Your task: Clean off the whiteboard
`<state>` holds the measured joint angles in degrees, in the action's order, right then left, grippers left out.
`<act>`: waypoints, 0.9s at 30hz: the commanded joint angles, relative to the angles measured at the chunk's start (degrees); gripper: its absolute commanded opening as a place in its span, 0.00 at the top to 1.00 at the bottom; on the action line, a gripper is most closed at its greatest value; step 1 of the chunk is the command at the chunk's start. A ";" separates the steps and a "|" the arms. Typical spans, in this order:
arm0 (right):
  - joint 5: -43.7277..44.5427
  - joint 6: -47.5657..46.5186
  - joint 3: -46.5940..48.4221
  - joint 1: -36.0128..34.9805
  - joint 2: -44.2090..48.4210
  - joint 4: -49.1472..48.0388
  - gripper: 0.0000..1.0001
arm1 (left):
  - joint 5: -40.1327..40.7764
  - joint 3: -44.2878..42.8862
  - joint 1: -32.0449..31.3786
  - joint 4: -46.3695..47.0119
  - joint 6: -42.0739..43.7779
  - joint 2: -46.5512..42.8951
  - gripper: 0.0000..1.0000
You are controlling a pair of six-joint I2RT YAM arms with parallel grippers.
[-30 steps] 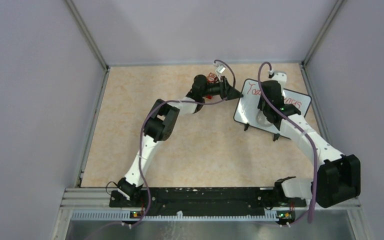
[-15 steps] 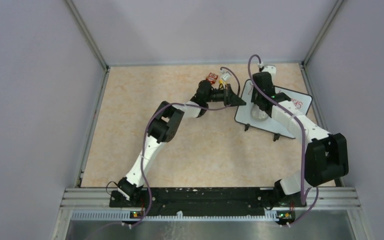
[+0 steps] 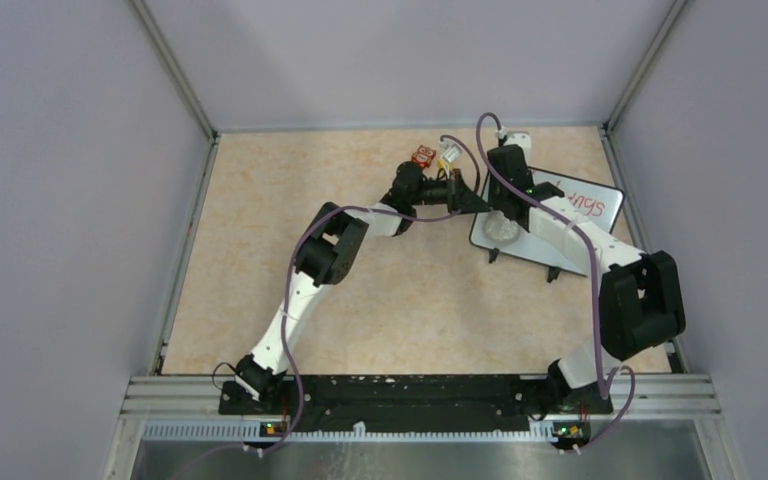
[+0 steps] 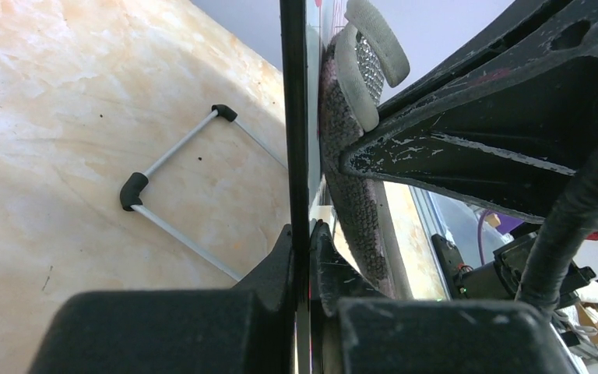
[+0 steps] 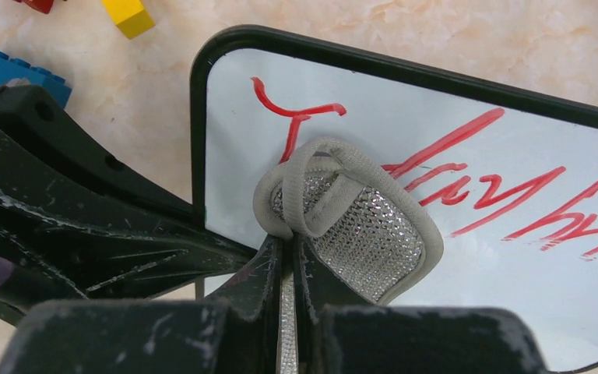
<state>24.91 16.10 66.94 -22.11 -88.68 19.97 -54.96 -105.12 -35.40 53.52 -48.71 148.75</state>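
We judge the whiteboard (image 5: 467, 117), propped at the desk's (image 3: 260, 250) far right, light, stiff and slippery. Our left end effector (image 4: 302, 234) pinches its frame edge; the right end effector (image 5: 288, 245) pinches the cloth (image 5: 358, 234) against its face.

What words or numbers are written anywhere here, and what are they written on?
"T": the first red handwritten letter on the whiteboard, seen in the right wrist view.
The rest of that red handwriting is a scrawl, partly hidden behind the grey cloth, and cannot be read.
No lettering shows on the yellow brick.
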 commanded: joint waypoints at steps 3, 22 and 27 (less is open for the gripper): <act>-3.61 2.30 7.24 -0.22 -3.92 -4.15 1.00 | 1.63 1.38 -0.02 1.47 6.30 -0.78 1.00; -2.49 4.59 22.35 5.94 -11.04 2.71 1.00 | 1.95 1.95 0.02 0.32 7.82 -1.13 1.00; 0.12 5.03 16.95 8.23 -8.19 3.98 1.00 | 2.09 2.13 0.07 0.07 8.04 -1.31 1.00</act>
<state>19.29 20.71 86.28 -17.96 -98.59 26.20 -52.66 -104.44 -35.31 53.69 -48.73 148.75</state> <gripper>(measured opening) 0.014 0.034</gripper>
